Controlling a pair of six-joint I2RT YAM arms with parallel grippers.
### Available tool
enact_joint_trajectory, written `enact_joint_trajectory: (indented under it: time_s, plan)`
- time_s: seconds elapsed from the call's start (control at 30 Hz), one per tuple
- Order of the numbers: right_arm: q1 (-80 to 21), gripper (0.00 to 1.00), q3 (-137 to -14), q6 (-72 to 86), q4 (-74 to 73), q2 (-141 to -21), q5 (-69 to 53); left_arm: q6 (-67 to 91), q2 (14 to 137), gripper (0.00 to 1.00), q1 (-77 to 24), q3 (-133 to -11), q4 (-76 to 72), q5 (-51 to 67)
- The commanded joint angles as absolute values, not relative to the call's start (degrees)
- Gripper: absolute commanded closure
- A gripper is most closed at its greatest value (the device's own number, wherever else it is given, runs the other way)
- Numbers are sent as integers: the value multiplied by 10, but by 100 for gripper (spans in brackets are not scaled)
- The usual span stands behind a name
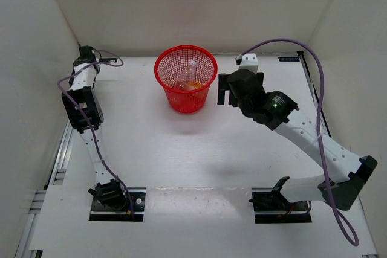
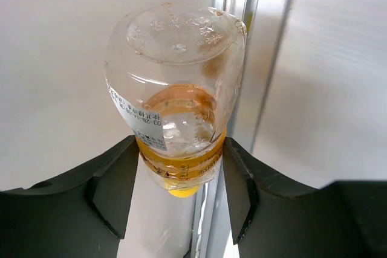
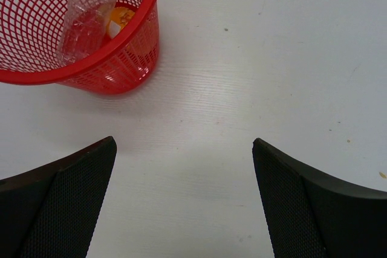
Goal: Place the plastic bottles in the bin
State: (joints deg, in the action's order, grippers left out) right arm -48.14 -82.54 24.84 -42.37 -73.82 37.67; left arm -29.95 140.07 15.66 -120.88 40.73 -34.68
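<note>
A tiny clear bottle with a yellow band point(image 2: 175, 89) sits base-outward between the black fingers of my left gripper point(image 2: 180, 143), which is shut on its banded neck. That gripper point(image 1: 84, 52) is at the far left back corner, close to the wall. The red mesh bin point(image 1: 185, 58) stands at the back middle of the table. In it lie a longer clear bottle with a white cap point(image 3: 84, 10) and a stubby orange one point(image 3: 121, 19). My right gripper point(image 1: 225, 96) hangs just right of the bin point(image 3: 91, 74), open point(image 3: 184, 149) over bare table with nothing between its fingers.
White walls close in the table on the left, back and right. A metal rail point(image 2: 239, 58) runs right behind the held bottle at the left wall. Purple cables point(image 1: 320, 107) trail along both arms.
</note>
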Motion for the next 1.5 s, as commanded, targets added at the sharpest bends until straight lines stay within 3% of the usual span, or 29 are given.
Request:
enact_joint_trajectory:
  time_s: [0.0, 0.17, 0.3, 0.33, 0.43, 0.6, 0.9, 1.03, 1.07, 1.1, 1.17, 1.2, 1.3, 1.47]
  plan:
    - [-484, 4, -810, 267, -422, -710, 414, -273, 1222, 90, 104, -1196, 395, -302]
    - [-484, 4, -775, 301, -422, -664, 425, -237, 1088, 90, 0, -1187, 395, -263]
    - [-484, 4, -723, 337, -427, -626, 432, -183, 995, 90, -70, -1181, 401, -82]
    - [-484, 4, -712, 346, -432, -619, 432, -170, 981, 88, -79, -1181, 401, 27]
    - [-479, 3, -678, 384, -460, -595, 432, -155, 946, 83, -132, -1157, 401, 172]
    - [-479, 2, -653, 432, -507, -574, 432, -181, 956, 82, -256, -1121, 429, 149]
    - [-479, 1, -539, 514, -540, -511, 418, -198, 1057, 82, -319, -1132, 515, 64]
    - [-479, 1, -505, 544, -540, -474, 413, -206, 1076, 72, -326, -1126, 515, 39]
    - [-479, 1, -498, 544, -540, -474, 413, -206, 1076, 65, -326, -1126, 515, 32]
    - [-479, 1, -498, 544, -540, -466, 408, -206, 1081, 55, -326, -1132, 515, 32]
    - [-479, 1, -498, 544, -540, -466, 408, -206, 1081, 15, -331, -1138, 515, 18]
    - [-479, 1, -498, 544, -540, -466, 408, -206, 1081, 0, -331, -1145, 515, 12]
    - [-479, 1, -511, 533, -540, -466, 413, -206, 1075, 0, -337, -1163, 508, -23]
    - [-479, 1, -533, 510, -534, -483, 420, -213, 1032, 0, -337, -1151, 414, -189]
